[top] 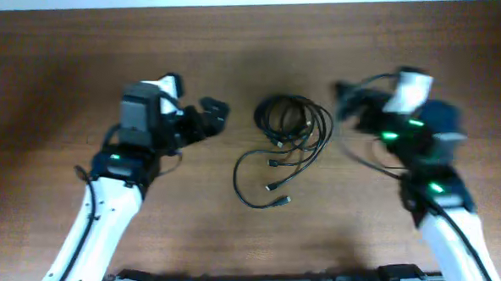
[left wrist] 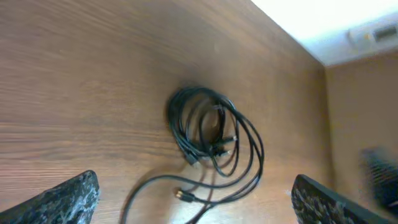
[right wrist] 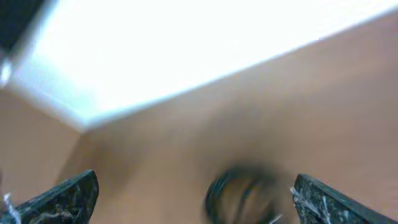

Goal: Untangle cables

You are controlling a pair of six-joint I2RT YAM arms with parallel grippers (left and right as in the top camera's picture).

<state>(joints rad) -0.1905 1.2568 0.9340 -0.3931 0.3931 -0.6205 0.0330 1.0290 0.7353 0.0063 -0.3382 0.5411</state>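
Dark fingers [left wrist: 68, 199] of my left gripper [left wrist: 196, 205] spread wide, empty, cables [left wrist: 211, 134] coiled on wooden table [left wrist: 74, 74] between my 2 grippers, right gripper [right wrist: 198, 199] also parted, empty, its view blurred

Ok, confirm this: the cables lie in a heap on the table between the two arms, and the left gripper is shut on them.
Not quite. The left gripper is open and clear of the cables, which lie untouched ahead of it, as the left wrist view shows. The rest stands.
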